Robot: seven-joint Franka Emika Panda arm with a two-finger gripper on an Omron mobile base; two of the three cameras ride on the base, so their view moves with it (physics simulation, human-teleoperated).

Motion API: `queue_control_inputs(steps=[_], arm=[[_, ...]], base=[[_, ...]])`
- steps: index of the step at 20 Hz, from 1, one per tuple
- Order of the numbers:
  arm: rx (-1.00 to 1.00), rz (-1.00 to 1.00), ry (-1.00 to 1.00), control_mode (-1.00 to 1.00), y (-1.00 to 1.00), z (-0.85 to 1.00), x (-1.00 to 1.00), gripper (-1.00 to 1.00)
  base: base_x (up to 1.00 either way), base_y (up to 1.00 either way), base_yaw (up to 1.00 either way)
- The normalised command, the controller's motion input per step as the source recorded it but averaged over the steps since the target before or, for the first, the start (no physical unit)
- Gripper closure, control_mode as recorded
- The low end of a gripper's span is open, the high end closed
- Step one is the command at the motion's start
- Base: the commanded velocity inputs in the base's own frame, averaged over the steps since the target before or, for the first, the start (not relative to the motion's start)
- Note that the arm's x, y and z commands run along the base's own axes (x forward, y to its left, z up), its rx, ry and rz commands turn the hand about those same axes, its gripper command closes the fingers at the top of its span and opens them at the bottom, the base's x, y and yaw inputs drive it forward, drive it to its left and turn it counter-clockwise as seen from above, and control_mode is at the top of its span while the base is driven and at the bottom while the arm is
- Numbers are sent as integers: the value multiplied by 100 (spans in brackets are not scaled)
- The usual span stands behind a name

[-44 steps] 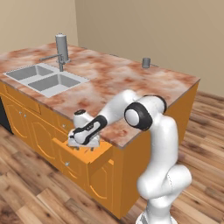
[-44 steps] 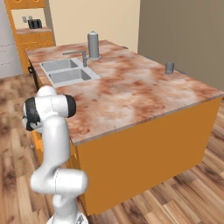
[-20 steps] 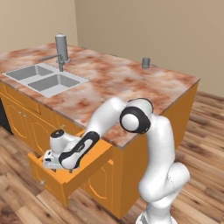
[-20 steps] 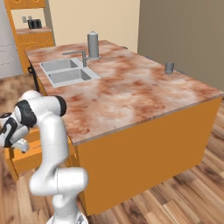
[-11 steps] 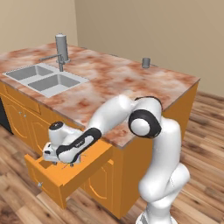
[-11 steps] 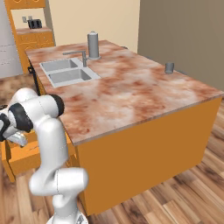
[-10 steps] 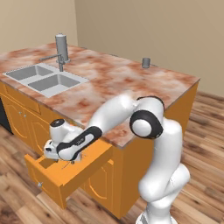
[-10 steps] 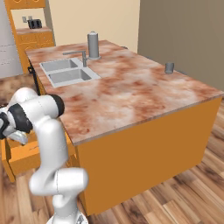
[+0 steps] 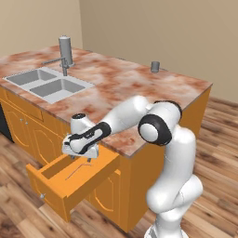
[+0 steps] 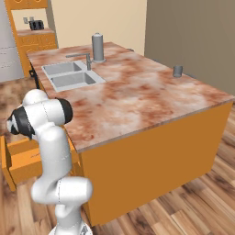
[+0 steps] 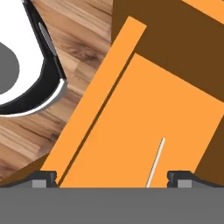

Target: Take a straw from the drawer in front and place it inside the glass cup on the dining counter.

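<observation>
Our gripper (image 9: pixel 80 155) has lifted slightly over the open drawer (image 9: pixel 69 179), jaws spread wide, while the hand view reveals the straw (image 11: pixel 155 162) lying inside.

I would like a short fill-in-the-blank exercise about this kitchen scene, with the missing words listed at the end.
1. The straw lies flat inside the ____.
2. The drawer is pulled ____.
3. The gripper hangs over the drawer with its fingers ____.
4. The cup stands on the ____.

Missing words: drawer; open; open; counter
</observation>
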Motion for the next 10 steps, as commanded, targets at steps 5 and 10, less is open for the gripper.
queue_control_inputs(steps=[5,10], arm=[[0,1,0,-100,-2,-27,25,-100],[1,2,0,-100,-3,-25,1,-100]], base=[[0,0,0],[0,0,0]])
